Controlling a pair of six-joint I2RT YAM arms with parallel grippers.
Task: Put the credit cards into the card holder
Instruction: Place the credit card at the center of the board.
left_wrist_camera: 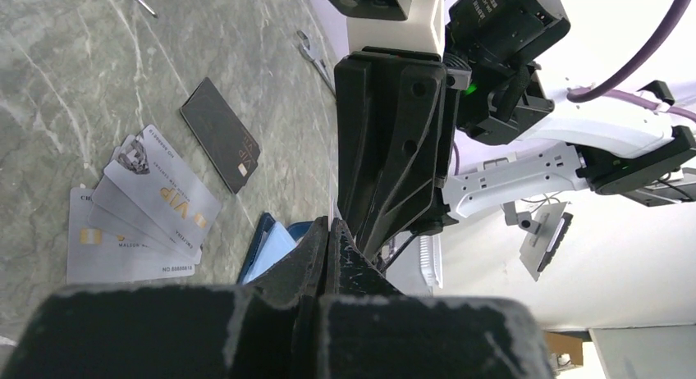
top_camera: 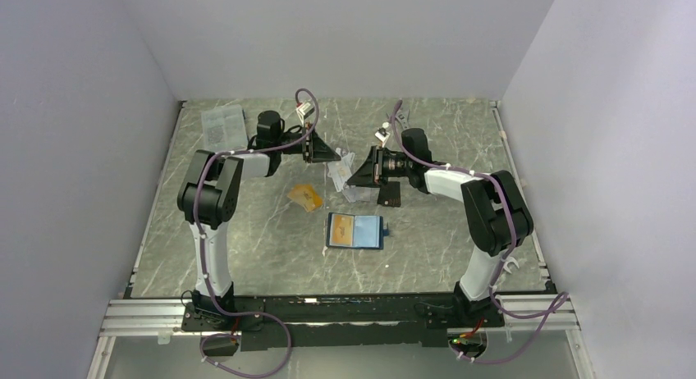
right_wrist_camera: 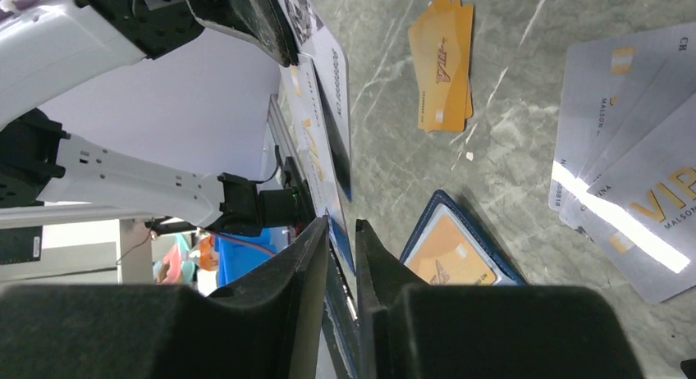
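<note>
Two overlapping silvery-white credit cards are held on edge above the table between both arms. My left gripper (left_wrist_camera: pixel 330 223) (top_camera: pixel 324 152) is shut on one end of them. My right gripper (right_wrist_camera: pixel 341 223) (top_camera: pixel 359 170) stands narrowly open with one card's other end between its fingers. The card holder (top_camera: pixel 373 231) (right_wrist_camera: pixel 420 227) lies open below, an orange card (right_wrist_camera: pixel 451 256) in one pocket. On the table lie more silvery cards (left_wrist_camera: pixel 139 207) (right_wrist_camera: pixel 632 166), a black card (left_wrist_camera: pixel 220 133) (top_camera: pixel 389 196) and orange cards (top_camera: pixel 305 197) (right_wrist_camera: pixel 446 63).
A clear grey compartment box (top_camera: pixel 223 126) sits at the back left corner. Grey walls close in the table on three sides. The metal rail (top_camera: pixel 328 313) with both arm bases runs along the near edge.
</note>
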